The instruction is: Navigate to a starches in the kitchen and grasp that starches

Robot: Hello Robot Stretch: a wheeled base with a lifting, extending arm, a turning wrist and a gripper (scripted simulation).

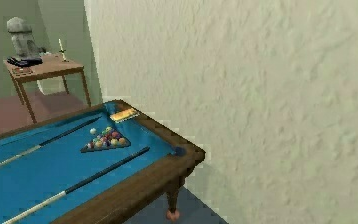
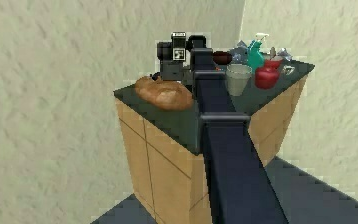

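The long dark square-bar arm (image 2: 225, 150) is reaching across the dark-topped wooden cabinet counter (image 2: 147, 150), and its dark two-fingered gripper (image 2: 167, 70) is sitting past the crusty brown bread loaf (image 2: 165, 93). The loaf is lying on the countertop beside the arm, and I cannot tell the fingers' state or whether they are holding anything. The loaf is resting near the counter's near-left edge, well apart from the small dark bowl (image 2: 222, 57), pale green cup (image 2: 237, 80) and red pot (image 2: 268, 76). Ahead, a blue-felted wooden pool table (image 1: 162, 178) is standing beside the rough pale wall (image 1: 257, 80), leaving a narrow floor strip between them.
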